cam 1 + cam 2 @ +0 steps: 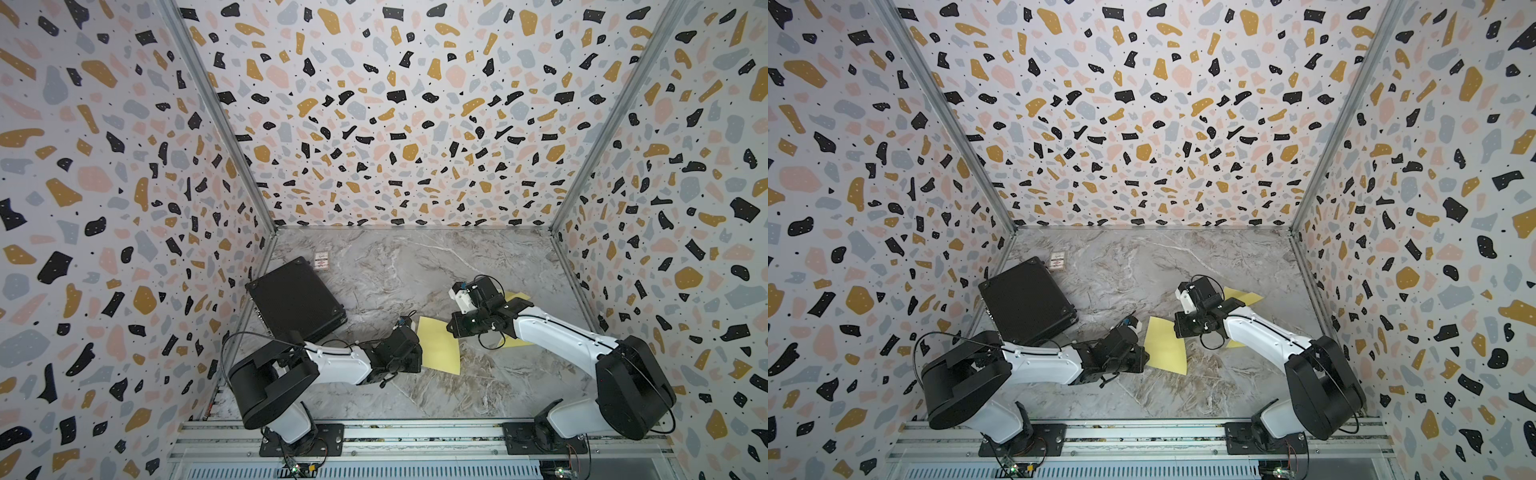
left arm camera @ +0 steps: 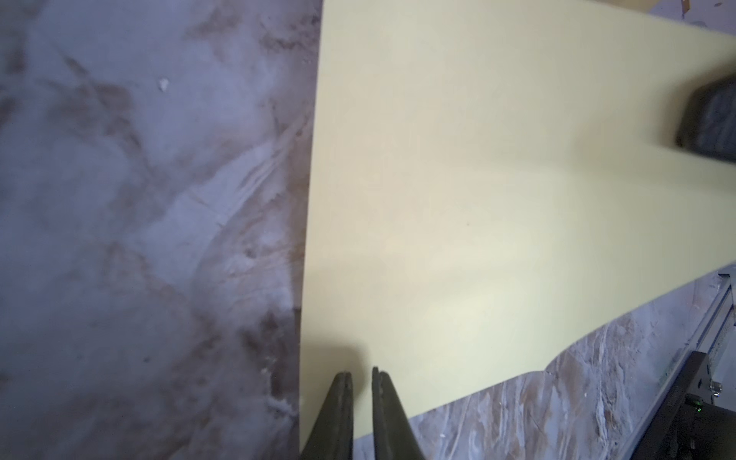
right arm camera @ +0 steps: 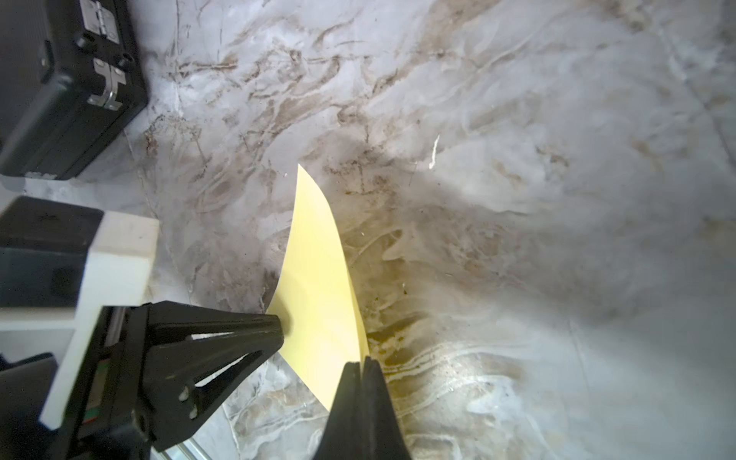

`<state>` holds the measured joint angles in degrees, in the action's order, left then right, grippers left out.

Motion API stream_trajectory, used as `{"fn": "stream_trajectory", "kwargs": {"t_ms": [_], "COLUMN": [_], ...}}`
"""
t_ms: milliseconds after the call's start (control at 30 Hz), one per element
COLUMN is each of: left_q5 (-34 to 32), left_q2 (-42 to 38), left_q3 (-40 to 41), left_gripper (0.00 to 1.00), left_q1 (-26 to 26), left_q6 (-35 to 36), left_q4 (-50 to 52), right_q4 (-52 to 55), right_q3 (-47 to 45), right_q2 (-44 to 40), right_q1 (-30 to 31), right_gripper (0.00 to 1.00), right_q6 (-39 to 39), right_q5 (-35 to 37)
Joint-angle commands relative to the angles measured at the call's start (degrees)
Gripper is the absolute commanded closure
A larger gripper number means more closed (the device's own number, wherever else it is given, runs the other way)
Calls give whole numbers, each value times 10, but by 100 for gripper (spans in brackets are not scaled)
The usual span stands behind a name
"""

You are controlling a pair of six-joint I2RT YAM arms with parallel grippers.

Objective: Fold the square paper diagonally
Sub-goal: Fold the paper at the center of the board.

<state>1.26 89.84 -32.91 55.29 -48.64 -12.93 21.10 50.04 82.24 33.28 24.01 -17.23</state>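
The square paper [image 1: 438, 347] is pale yellow and lies on the marble table, seen in both top views [image 1: 1165, 347]. My left gripper [image 2: 362, 374] stands on the paper near one corner, its jaws a narrow gap apart with nothing between them. In the right wrist view the left gripper's fingers [image 3: 255, 326] press on the sheet. My right gripper [image 3: 363, 360] is shut on the paper's [image 3: 314, 271] edge, and the sheet curls up from the table there. In a top view the right gripper [image 1: 453, 330] sits at the sheet's right side.
A black case [image 1: 297, 303] lies at the left, a small printed card [image 1: 322, 261] behind it. More yellow paper [image 1: 517, 297] shows behind the right arm; I cannot tell whether it is the same sheet. Patterned walls enclose the table.
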Motion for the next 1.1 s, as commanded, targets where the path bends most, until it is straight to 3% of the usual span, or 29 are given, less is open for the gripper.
{"fn": "stream_trajectory", "kwargs": {"t_ms": [0, 167, 333, 667, 1067], "left_q5": [11, 9, 9, 130, 117], "left_q2": [-13, -113, -151, -61, -32], "left_q3": [48, 75, 81, 69, 48], "left_gripper": [81, 75, 78, 100, 99], "left_q1": [-3, -3, -3, -50, -59], "left_q6": [10, 8, 4, -7, 27], "left_q4": [54, 8, -17, -129, -110], "right_q4": [28, 18, -25, -9, 0], "right_q3": [10, -32, -87, -102, -95], "right_q2": [-15, -22, -39, -70, -66], "right_q1": [-1, -1, -1, -1, -1], "right_gripper": [100, 100, 100, 100, 100], "right_q6": [-2, 83, 145, 141, 123], "right_q5": [41, 90, 104, 119, 106]}}
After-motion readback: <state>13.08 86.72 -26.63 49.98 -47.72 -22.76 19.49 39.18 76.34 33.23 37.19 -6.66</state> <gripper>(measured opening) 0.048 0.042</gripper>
